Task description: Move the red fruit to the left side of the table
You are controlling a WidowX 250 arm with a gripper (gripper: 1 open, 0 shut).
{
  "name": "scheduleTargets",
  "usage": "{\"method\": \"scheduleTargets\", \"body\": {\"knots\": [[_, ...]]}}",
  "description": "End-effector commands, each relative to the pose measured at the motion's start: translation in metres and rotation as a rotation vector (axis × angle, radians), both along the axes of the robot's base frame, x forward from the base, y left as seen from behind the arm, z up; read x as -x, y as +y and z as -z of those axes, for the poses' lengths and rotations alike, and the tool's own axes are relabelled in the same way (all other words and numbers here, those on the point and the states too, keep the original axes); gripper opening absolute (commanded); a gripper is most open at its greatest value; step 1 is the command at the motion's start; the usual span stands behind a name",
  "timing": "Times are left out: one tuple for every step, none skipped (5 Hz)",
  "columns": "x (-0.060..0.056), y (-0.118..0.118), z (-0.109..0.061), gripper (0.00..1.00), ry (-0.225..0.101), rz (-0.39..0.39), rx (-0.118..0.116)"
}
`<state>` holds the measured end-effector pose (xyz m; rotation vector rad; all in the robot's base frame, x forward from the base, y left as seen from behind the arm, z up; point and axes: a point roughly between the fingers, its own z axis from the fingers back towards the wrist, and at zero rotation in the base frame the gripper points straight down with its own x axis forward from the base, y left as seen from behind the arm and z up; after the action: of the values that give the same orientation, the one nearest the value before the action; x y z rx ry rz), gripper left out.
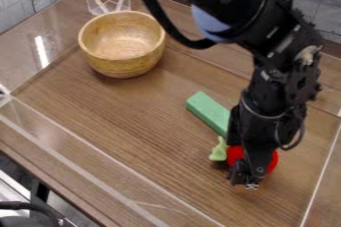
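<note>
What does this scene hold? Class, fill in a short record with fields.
Fruit: red fruit with green stem, near the table's right front
Block: green block just behind the fruit
Bowl: wooden bowl, empty, back left
Arm: gripper pointing down over the fruit, fingers open around it
Fruit moved left: not yet

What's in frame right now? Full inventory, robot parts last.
bowl: one, light wood, empty, far left part of the table
block: one, green, right of centre, just behind the fruit
fruit: one, red with a pale green stem, near right, mostly hidden by the end effector
table: one, brown wood grain
walls: clear plastic, low, along the table edges
arm: one, black, coming in from the top
end effector: one, black, pointing down over the fruit, open; grip not evident
</note>
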<state>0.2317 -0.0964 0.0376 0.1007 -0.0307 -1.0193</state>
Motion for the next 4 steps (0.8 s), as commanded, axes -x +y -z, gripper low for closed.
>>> {"method": "scheduleTargets", "body": {"knots": [[-0.003,0.006,0.002,1.00,-0.022,-0.024,0.015],[-0.002,0.012,-0.001,1.00,-0.023,0.013,0.011],[0.000,0.016,-0.006,1.00,-0.023,0.054,0.005],[0.002,0.014,-0.010,0.00,-0.019,0.097,0.000]]}}
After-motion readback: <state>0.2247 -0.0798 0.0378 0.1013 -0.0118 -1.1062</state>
